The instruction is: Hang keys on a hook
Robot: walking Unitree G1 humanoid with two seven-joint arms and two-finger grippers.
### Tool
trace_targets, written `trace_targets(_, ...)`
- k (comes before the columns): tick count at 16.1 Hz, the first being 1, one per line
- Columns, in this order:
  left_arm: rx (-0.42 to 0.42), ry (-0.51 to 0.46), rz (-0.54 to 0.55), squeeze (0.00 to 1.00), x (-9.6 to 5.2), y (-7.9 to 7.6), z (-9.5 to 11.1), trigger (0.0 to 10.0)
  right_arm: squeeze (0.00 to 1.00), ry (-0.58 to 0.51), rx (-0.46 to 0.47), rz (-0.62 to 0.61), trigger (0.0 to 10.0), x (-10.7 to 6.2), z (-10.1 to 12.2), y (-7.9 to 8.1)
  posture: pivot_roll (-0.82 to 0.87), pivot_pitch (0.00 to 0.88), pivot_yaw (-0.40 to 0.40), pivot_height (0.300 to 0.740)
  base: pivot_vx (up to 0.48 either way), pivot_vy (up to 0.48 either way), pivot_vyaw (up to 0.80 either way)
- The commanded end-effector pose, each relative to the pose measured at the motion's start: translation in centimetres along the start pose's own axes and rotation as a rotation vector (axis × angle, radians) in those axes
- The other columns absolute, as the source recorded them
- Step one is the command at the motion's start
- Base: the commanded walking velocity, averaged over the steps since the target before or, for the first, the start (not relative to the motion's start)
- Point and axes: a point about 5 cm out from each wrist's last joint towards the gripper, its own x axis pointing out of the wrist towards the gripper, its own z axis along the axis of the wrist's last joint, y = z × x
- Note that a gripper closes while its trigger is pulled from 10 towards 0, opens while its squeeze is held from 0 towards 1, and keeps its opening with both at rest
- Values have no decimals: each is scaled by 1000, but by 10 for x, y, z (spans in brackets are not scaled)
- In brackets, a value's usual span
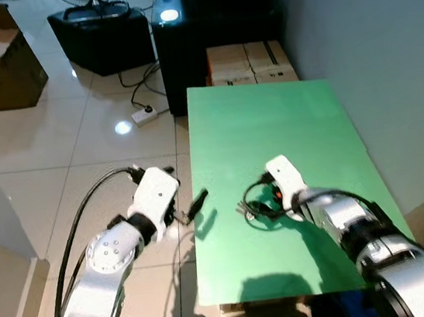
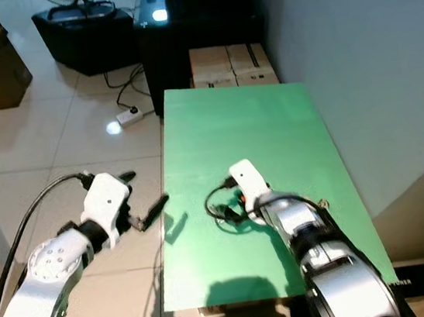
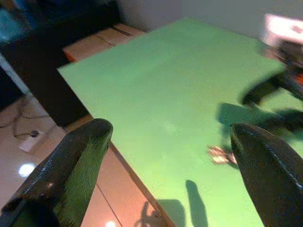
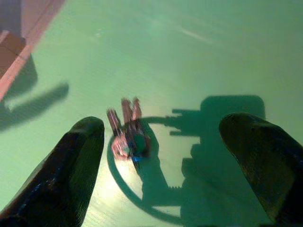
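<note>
A small bunch of keys lies flat on the green table, near its front left part. My right gripper hovers just above the keys, open, and the bunch sits between its two black fingers, closer to one finger. From the head, the keys show just left of the right gripper. My left gripper is open at the table's left edge, over the floor, holding nothing. In the left wrist view the keys lie ahead on the green top.
Cardboard boxes stand beyond the table's far edge, beside a black cabinet. A power strip and its cables lie on the tiled floor. A grey wall runs along the table's right side.
</note>
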Motion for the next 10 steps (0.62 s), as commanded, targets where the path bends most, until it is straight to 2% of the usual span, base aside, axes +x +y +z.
trace_targets(1, -3, 32, -50, 0, -1, -7, -2, 10000, 1000, 14, -29, 7, 10000, 2, 0, 2, -4, 168, -27, 740, 0, 0, 0)
trace_targets(3, -4, 36, -48, 0, -1, -7, -2, 10000, 1000, 39, -75, 13, 10000, 6, -1, 9, 0, 170, -29, 740, 0, 0, 0)
trace_targets(5, -3, 41, -52, 0, -2, -7, -1, 10000, 1000, 73, -99, -3, 10000, 7, -3, 9, 2, 172, -31, 740, 0, 0, 0)
trace_targets(6, -4, 45, -54, 0, -3, -8, 0, 10000, 263, 84, -107, -15, 10000, 7, -2, 8, 3, 173, -32, 740, 0, 0, 0)
trace_targets(7, -7, 50, -56, 0, -3, -8, 0, 10000, 0, 94, -112, -22, 10000, 7, -2, 7, 3, 172, -32, 740, 0, 0, 0)
trace_targets(10, -21, 69, -84, 0, -5, -11, -2, 10000, 0, 110, -131, -40, 10000, 7, -5, 5, 5, 168, -35, 740, 0, 0, 0)
